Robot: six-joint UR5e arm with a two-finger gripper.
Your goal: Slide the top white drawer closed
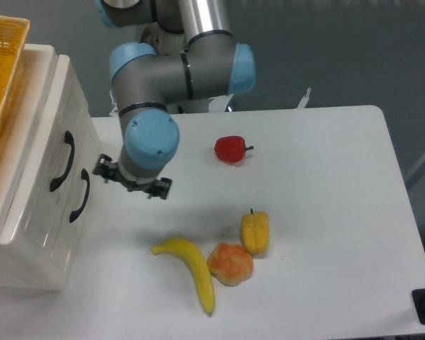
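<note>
Hovering: claw [131, 178] hangs low over the white table [326, 177], just off the cabinet's front and touching nothing.
Claw state: fingers show on either side of the blue wrist joint, spread wide apart; nothing is seen pinched between them.
Arm: grey and blue arm [180, 67] reaches down from above the claw, elbow bent, wrist cap facing up at the camera.
Top drawer: top white drawer [46, 152] sits on the cabinet side of the claw, its glossy front lying flush with the front below, so it looks pushed in.
Top handle: black curved handle [62, 161] is near the claw, with a clear gap of drawer face between them.
Lower drawer: lower drawer [60, 227] lies below the top one, closer to the camera than the claw, its own black handle [80, 197] just beside the claw's near edge yet apart from it.
Basket: orange woven basket [3, 64] rests on the cabinet top, well beyond the drawers from the claw; a bit of orange fruit shows inside at the picture's edge.
Red pepper: red pepper [231, 149] sits on the table, on the claw's far side from the cabinet.
Yellow pepper: yellow pepper [255, 231] stands further out, well apart from the claw.
Bun: orange bun [230, 263] is touching the yellow pepper.
Banana: banana [192, 272] lies on the table nearest the camera, just beside the bun.
</note>
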